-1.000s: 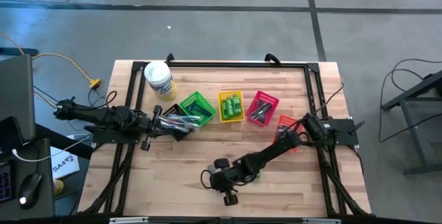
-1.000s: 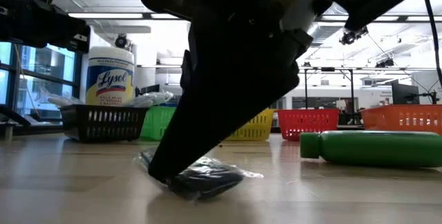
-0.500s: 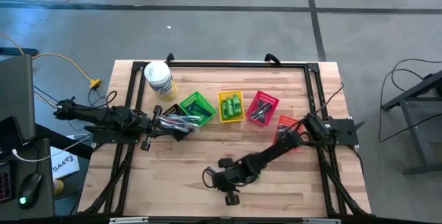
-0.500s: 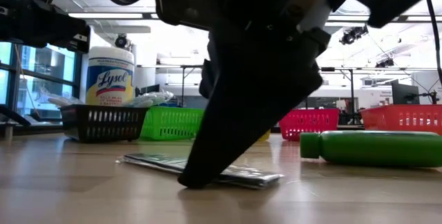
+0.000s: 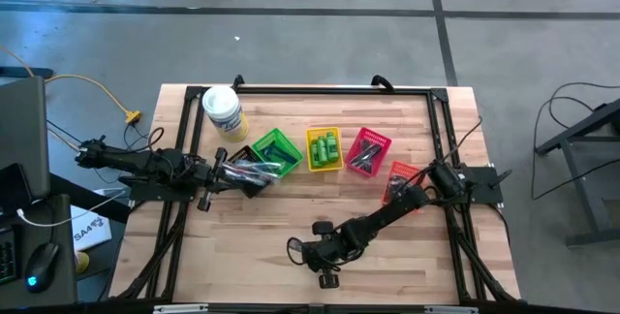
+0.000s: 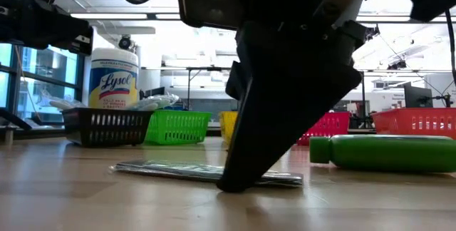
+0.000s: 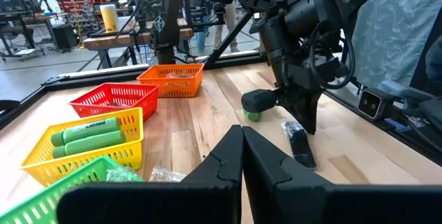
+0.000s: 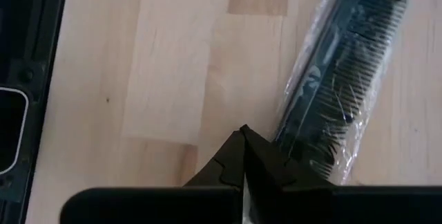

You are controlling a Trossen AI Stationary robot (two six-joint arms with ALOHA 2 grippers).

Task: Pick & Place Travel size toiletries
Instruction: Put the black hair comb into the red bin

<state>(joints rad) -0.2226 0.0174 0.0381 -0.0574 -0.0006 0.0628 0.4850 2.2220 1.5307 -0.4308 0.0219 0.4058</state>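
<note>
Where pale wood planks [image 8: 173,58] run, wrapped comb [image 8: 338,79] lying flat, right gripper [image 8: 242,137] fingers pressed together, bright workshop behind.

High view looks straight down; low view sits at tabletop level; both share the comb [image 6: 206,172], as does the right wrist view, close above it.

Wrapped comb's [image 8: 331,92] lower end behind right tool [image 8: 243,135]

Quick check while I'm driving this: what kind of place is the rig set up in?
Probably a robotics lab or workshop: a concrete floor surrounds the wooden table, other workbenches and metal frames stand in the large room behind, and a desk with a mouse sits beside the rig.
</note>
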